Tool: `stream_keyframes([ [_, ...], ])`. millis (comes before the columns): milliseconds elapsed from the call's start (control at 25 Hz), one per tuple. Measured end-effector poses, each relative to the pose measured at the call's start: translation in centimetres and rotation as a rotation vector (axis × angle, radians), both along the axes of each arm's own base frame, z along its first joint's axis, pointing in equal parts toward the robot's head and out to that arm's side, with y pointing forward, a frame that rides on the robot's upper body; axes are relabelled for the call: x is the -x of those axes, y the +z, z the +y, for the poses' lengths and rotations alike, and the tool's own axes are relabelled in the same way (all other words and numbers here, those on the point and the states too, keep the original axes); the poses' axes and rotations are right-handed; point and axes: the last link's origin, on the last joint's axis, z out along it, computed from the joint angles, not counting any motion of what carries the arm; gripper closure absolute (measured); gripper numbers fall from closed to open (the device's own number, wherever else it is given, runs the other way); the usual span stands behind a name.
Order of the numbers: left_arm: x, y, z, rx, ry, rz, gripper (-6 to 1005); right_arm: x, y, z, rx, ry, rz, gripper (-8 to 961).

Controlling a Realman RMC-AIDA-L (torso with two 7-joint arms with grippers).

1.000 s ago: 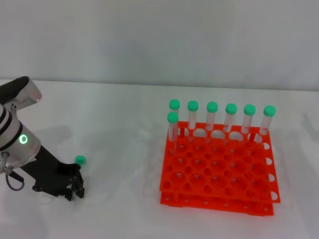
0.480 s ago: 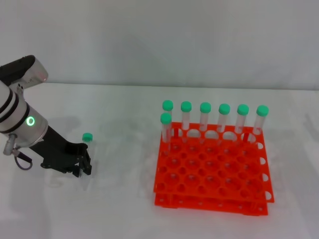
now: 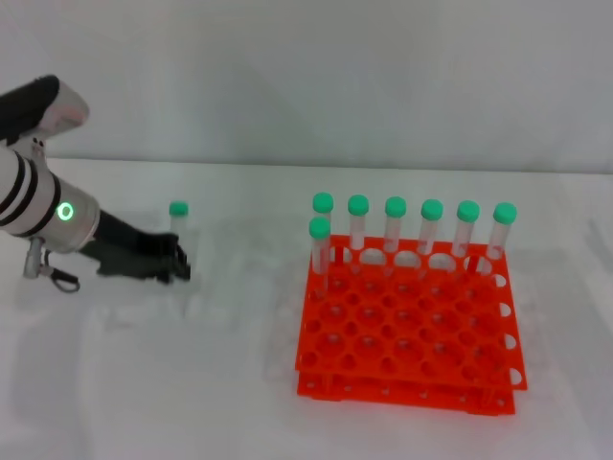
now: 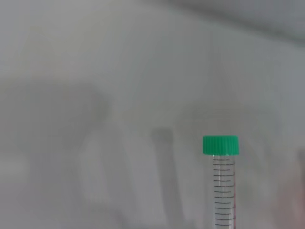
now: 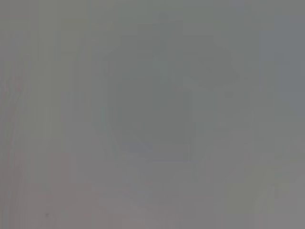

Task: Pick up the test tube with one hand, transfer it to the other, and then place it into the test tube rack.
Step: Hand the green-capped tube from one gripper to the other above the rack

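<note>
My left gripper is shut on the test tube and holds it tilted above the white table, left of the rack. The tube's green cap stands above the black fingers. In the left wrist view the same tube shows with its green cap and black graduation marks. The orange-red test tube rack stands on the table at the right. Several identical green-capped tubes stand along its back row, with one more just in front of the row's left end. My right gripper is out of view; the right wrist view shows only blurred grey.
The white table stretches between my left arm and the rack, with a pale wall behind it. Most of the rack's front holes hold nothing.
My left gripper has risen from the table and swung up and towards the rack with the tube. The tube has turned from lying low to a slight tilt.
</note>
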Motion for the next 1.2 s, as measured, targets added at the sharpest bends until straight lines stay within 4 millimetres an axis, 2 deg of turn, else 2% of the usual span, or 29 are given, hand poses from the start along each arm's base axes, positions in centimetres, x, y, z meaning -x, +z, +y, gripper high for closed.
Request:
stream_keyframes([
  [280, 0.8, 1.1, 2.0, -0.268, -0.224, 0.011, 805, -0.3, 0.1, -0.1, -0.006, -0.011, 0.005, 119],
  [520, 1.2, 1.3, 2.0, -0.489, -0.410, -0.049, 805, -0.6, 0.3, -0.2, -0.011, -0.019, 0.007, 119],
  [760, 0.9, 1.8, 0.9, -0.665, -0.566, -0.111, 805, -1.1, 0.8, -0.4, -0.035, -0.043, 0.028, 119],
  [1200, -0.7, -0.4, -3.5, -0.818, -1.031, -0.150, 805, -1.1, 1.2, -0.3, -0.051, -0.044, 0.062, 120],
])
